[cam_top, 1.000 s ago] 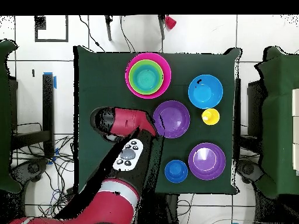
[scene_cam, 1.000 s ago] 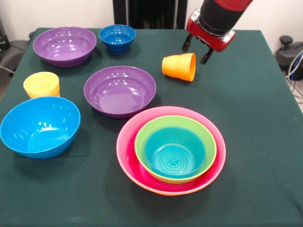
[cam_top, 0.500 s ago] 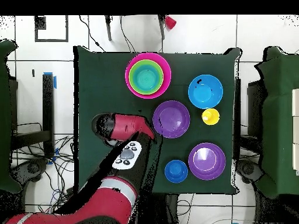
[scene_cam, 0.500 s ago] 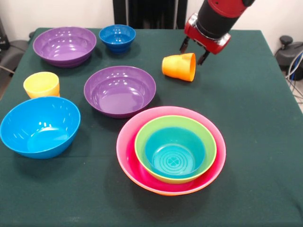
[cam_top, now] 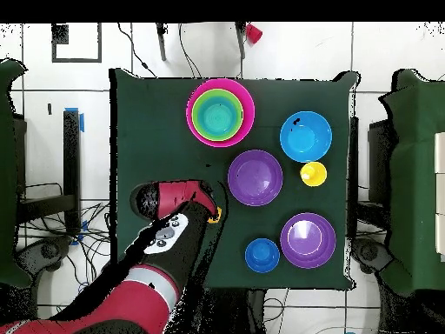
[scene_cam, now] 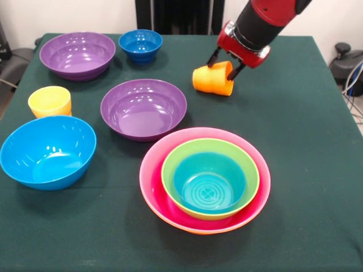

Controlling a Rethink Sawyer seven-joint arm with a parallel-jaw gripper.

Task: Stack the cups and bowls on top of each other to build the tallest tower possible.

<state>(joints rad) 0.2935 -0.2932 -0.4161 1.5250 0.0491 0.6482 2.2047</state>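
The orange cup (scene_cam: 211, 80) lies on its side on the green cloth, mouth towards the right. My gripper (scene_cam: 225, 63) has come down over its mouth end, open, with one dark finger on each side of the rim. From overhead only a sliver of the orange cup (cam_top: 215, 214) shows under the gripper (cam_top: 209, 207). The yellow cup (scene_cam: 50, 101) stands upright at the left. The tower (scene_cam: 152, 170) is a pink bowl over an orange one, holding a green bowl (scene_cam: 251, 170) and a teal bowl (scene_cam: 207, 187).
Two purple bowls (scene_cam: 77, 54) (scene_cam: 143, 107), a small dark-blue bowl (scene_cam: 140, 44) and a light-blue bowl (scene_cam: 47, 151) stand singly on the left half of the table. The arm (cam_top: 156, 261) reaches in over the table's edge.
The gripper has dropped and moved left from above and behind the orange cup to straddle its rim. The cup has shifted slightly left.
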